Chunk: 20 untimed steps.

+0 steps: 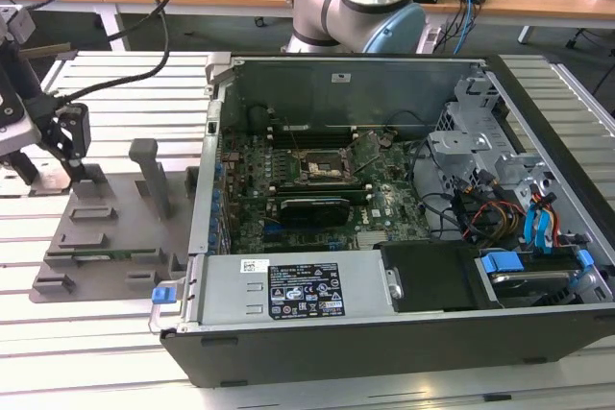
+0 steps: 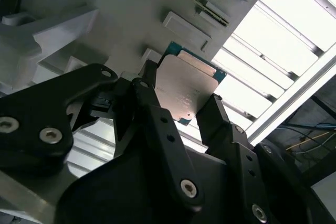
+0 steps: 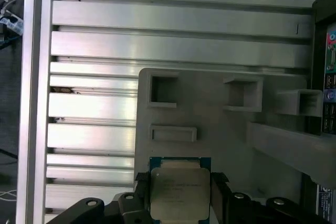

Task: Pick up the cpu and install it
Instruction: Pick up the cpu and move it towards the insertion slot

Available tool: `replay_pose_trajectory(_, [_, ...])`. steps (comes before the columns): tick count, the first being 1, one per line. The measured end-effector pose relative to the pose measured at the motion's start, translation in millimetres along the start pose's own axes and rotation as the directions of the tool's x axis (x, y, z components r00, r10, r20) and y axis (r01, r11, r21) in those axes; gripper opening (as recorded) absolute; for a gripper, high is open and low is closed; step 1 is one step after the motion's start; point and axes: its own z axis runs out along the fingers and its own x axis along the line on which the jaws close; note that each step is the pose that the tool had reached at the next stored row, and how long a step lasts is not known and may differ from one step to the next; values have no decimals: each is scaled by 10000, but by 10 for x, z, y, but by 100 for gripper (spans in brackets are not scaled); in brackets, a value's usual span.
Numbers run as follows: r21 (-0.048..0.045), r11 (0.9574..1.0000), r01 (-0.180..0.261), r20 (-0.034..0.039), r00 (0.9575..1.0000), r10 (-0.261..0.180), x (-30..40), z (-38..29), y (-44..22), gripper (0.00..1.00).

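Gripper (image 3: 180, 180) fingers clamped against opposite edges of cpu (image 3: 180, 196), at grey fixture plate (image 3: 210, 129).

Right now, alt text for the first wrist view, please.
The cpu, silver top facing the camera, sits pinched in the black gripper at the edge of the grey fixture plate. The slatted aluminium table stretches beyond the plate.

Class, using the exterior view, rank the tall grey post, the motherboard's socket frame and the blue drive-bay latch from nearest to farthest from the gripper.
Measured from the gripper, at the exterior view's far left:
1. tall grey post, close beside it.
2. socket frame, mid-way across, inside the open computer case.
3. blue drive-bay latch, towards the exterior view's right.
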Motion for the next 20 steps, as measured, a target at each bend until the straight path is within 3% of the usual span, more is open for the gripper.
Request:
replay_pose_trajectory(4, [1, 10000, 0, -1, 10000, 0, -1, -102, -1, 55])
replay_pose_trajectory(7, [0, 10000, 0, 1, 10000, 0, -4, -241, -2, 55])
replay_pose_trajectory(11, [0, 10000, 0, 0, 10000, 0, -5, -377, -3, 55])
replay_pose_trajectory(15, [0, 10000, 0, 1, 10000, 0, -7, -456, -4, 55])
replay_pose_trajectory(20, [0, 10000, -1, 0, 10000, 1, -9, -600, -5, 55])
